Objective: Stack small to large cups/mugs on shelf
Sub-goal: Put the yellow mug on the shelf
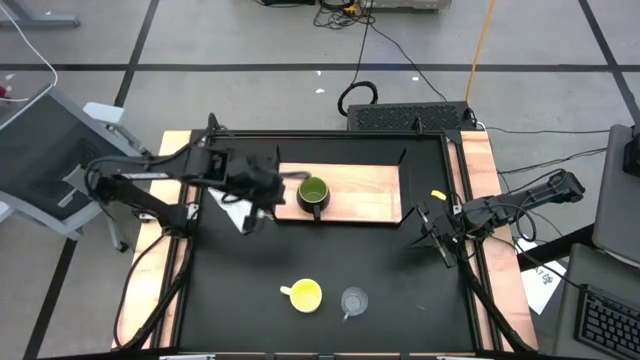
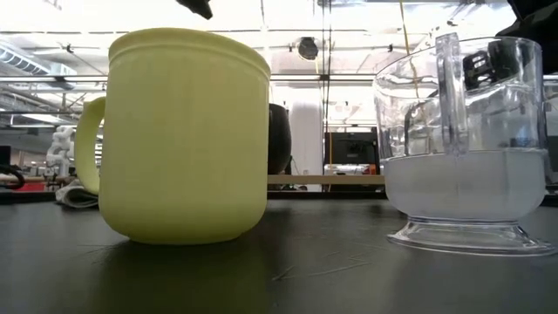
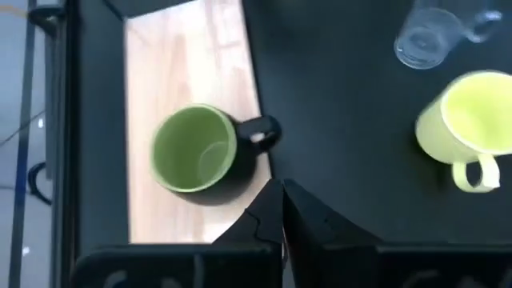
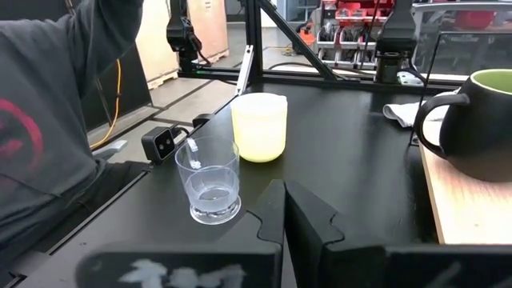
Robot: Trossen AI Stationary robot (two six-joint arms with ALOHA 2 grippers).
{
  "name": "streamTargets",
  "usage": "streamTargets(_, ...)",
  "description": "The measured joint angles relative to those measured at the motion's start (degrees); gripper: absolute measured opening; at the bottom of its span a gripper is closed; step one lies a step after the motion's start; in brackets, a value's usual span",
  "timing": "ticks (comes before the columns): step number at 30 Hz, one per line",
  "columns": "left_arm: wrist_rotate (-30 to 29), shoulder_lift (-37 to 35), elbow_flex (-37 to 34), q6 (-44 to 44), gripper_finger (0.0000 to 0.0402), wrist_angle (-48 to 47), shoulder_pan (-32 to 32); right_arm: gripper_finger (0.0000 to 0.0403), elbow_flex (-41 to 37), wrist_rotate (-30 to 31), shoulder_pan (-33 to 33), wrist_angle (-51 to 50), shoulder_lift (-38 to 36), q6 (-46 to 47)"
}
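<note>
The dark green mug [image 1: 313,193] stands upright on the light-wood shelf [image 1: 360,195], toward its left end; its handle [image 3: 260,132] reaches over the shelf's near edge. The yellow mug [image 1: 303,294] and the clear glass cup [image 1: 354,300] stand upright side by side on the black table near its near edge. My left gripper [image 3: 282,200] is shut and empty, above the shelf's left end, just left of the green mug. My right gripper [image 4: 282,204] is shut and empty, over the table's right side, off the shelf's right end.
A white cloth [image 1: 232,203] lies left of the shelf, partly under my left arm. A person in a grey top [image 4: 48,120] stands beyond the table's edge. There is bare black table [image 1: 380,260] between the shelf and the two near cups.
</note>
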Motion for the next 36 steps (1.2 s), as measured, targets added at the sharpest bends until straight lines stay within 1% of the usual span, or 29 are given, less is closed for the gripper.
streamTargets(2,-0.5,-2.9,-4.6,-0.3,0.0003,4.2,-2.1,0.0,0.0,0.0,0.0,0.0,0.0,0.0)
streamTargets(9,-4.7,-17.3,-23.2,-4.4,0.0002,28.4,-8.3,0.0,0.0,0.0,0.0,0.2,-0.1,-0.3)
streamTargets(12,-4.8,-23.5,-31.2,-5.4,0.0001,39.3,-10.1,0.0,0.0,0.0,0.0,0.1,-0.2,-0.4)
streamTargets(15,-4.9,-28.2,-39.0,-5.8,0.0001,49.5,-11.8,0.0,0.0,0.0,0.0,0.1,-0.3,-0.4)
streamTargets(17,-5.4,-30.6,-43.2,-6.3,0.0001,53.4,-12.8,0.0,0.0,0.0,0.0,0.2,-0.3,-0.4)
streamTargets(20,-6.4,-33.2,-48.1,-6.3,0.0001,56.4,-14.4,0.0,0.0,0.0,0.0,0.2,-0.3,-0.4)
streamTargets(22,-8.6,-34.1,-50.6,-6.9,0.0001,58.7,-15.2,0.0,0.0,0.0,0.0,0.3,-0.3,-0.4)
streamTargets(25,-9.3,-34.9,-54.0,-7.1,0.0,63.3,-16.4,0.0,0.0,0.0,0.0,0.5,-0.3,-0.4)
streamTargets(30,-8.7,-34.2,-60.7,-8.2,0.0,76.7,-18.8,0.0,0.0,0.0,0.0,0.4,-0.3,-0.4)
streamTargets(32,-8.8,-33.9,-63.8,-7.9,0.0,79.9,-19.8,0.0,0.0,0.0,0.0,0.3,-0.3,-0.6)
streamTargets(34,-10.9,-33.9,-66.4,-7.8,0.0,81.8,-20.7,0.0,0.0,0.0,0.0,0.3,-0.3,-1.0)
streamTargets(36,-14.6,-34.4,-69.0,-7.8,0.0,83.0,-21.3,0.0,0.0,0.0,0.0,0.4,-0.3,-1.1)
